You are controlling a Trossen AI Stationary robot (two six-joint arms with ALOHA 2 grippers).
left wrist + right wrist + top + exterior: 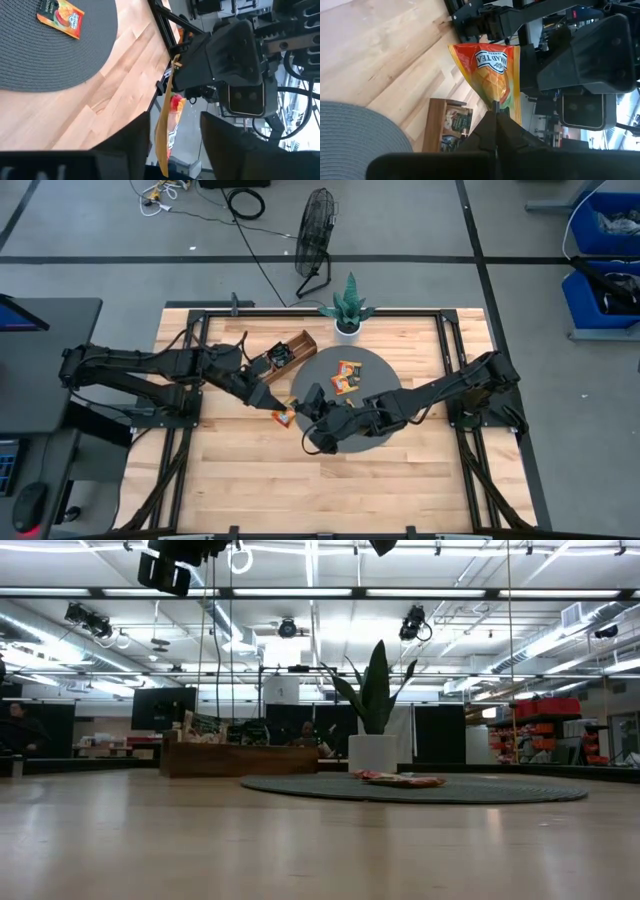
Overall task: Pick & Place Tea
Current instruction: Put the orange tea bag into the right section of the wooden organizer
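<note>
While my right gripper [495,112] pinches an orange mango tea sachet [490,70] by one edge, clear above the wood beside the grey round mat [375,435], my left gripper [175,145] faces it with fingers parted around the sachet's far edge, not visibly closed on it. Seen from the left wrist, the sachet stands edge-on between those fingers, its flat faces toward the pads. Left is the nearer arm to the wooden tray [285,352]. At least three more sachets [346,376] lie on the mat.

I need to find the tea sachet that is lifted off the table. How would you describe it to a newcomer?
Start at the round grey mat. Just off its edge nearest the left arm, both arms meet over bare wood. The orange sachet hangs between them, unlike the sachets on the mat, which lie flat.
</note>
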